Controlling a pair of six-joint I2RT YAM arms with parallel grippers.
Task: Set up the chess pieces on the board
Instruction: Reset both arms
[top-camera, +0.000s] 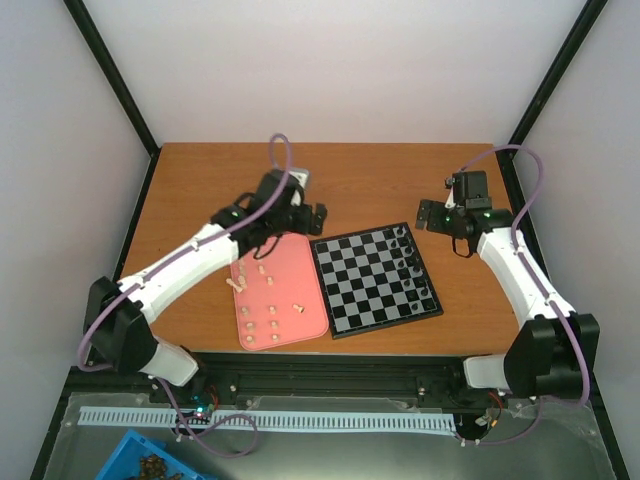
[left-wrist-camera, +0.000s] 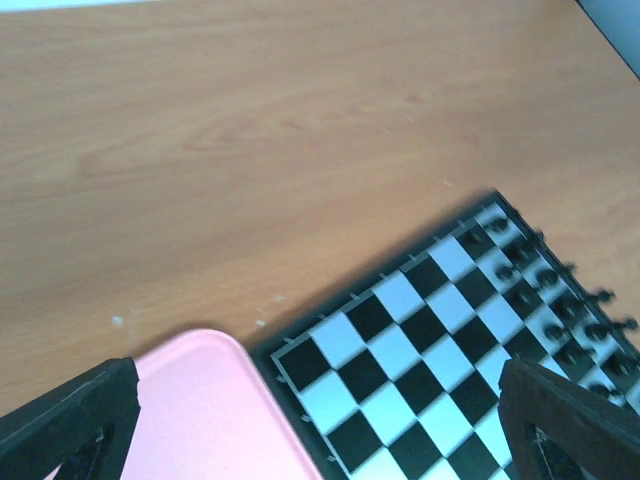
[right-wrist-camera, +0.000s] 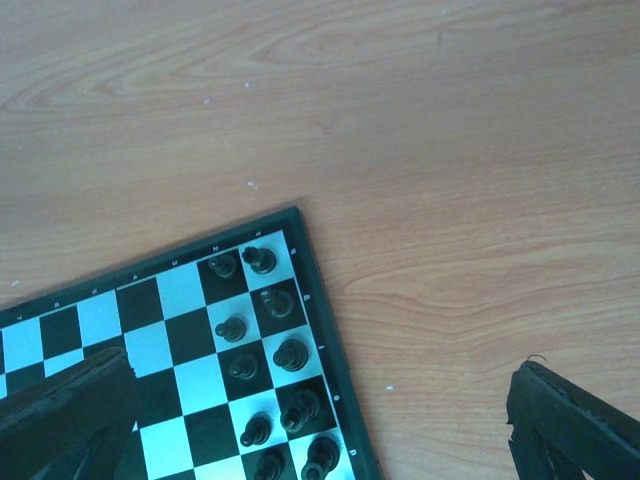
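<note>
Left gripper (left-wrist-camera: 315, 400) gaped empty near pink rounded tray (top-camera: 295, 262) (cream pieces (top-camera: 272, 311) staged for pickup) | right gripper (right-wrist-camera: 320, 400) likewise, beside black-and-white checked board (top-camera: 365, 285).

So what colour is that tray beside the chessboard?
The tray is pink, clearest in the top external view.

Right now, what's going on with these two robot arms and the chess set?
Two arms are setting up a chess board. The black pieces stand in two rows along the board's right edge. The cream pieces sit scattered on the pink tray beside it, none on the board yet. The left gripper and the right gripper are open and empty, near the board's far corners.
</note>
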